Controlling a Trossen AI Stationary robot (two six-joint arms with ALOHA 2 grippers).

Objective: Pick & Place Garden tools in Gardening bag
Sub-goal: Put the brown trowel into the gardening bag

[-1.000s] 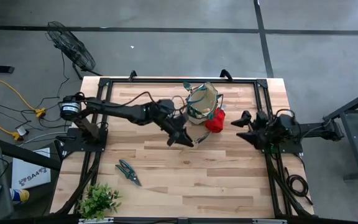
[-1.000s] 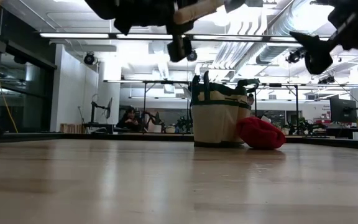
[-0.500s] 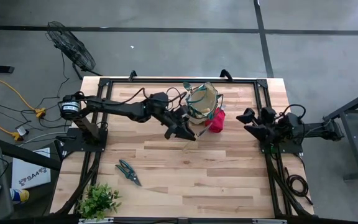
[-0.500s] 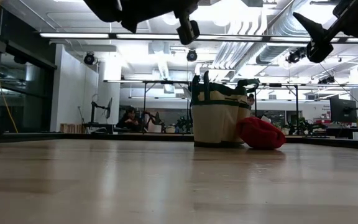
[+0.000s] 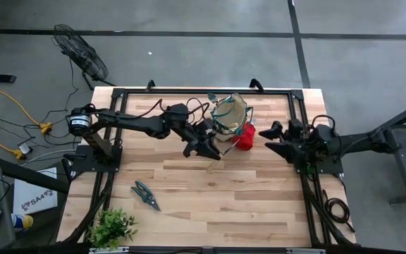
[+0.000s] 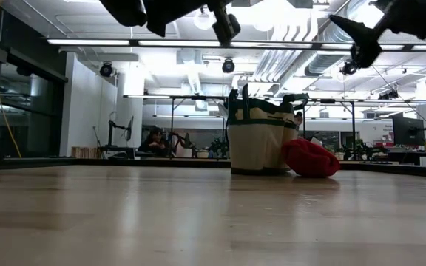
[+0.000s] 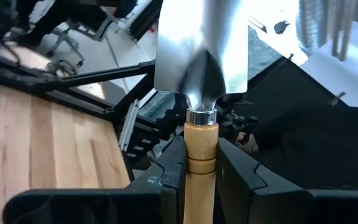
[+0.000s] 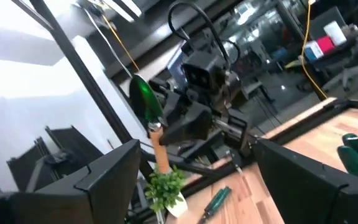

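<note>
The beige gardening bag (image 5: 230,116) stands upright on its base at the table's far middle, also seen in the low view (image 6: 257,140). A red bundle (image 5: 244,135) lies on the table against the bag's right side. My left gripper (image 5: 208,150) hangs high over the table just left of and nearer than the bag, shut on a wooden-handled trowel (image 7: 201,43). My right gripper (image 5: 272,135) hovers open right of the red bundle, with nothing between its fingers (image 8: 107,174). Green-handled pruning shears (image 5: 145,195) lie flat near the table's left front. My left gripper pinches the trowel's wooden handle (image 7: 201,146) between its two fingers (image 7: 166,177), just behind the metal collar at the blade end. The handle runs across the fingers, and the blade sticks up above them. The trowel is lifted clear of the table, steeply tilted, its blade up and leaning toward the table's far right.
A leafy green plant (image 5: 111,227) stands at the table's near left corner. Black frame rails run along the table's far and side edges. Bare wood lies between the shears and the bag. A fan (image 5: 80,49) stands on the floor beyond the table.
My left gripper has risen a little and tipped upward to about level, carrying the trowel with it. My right gripper has risen, still open. The bag, the bundle and the shears have stayed put.
</note>
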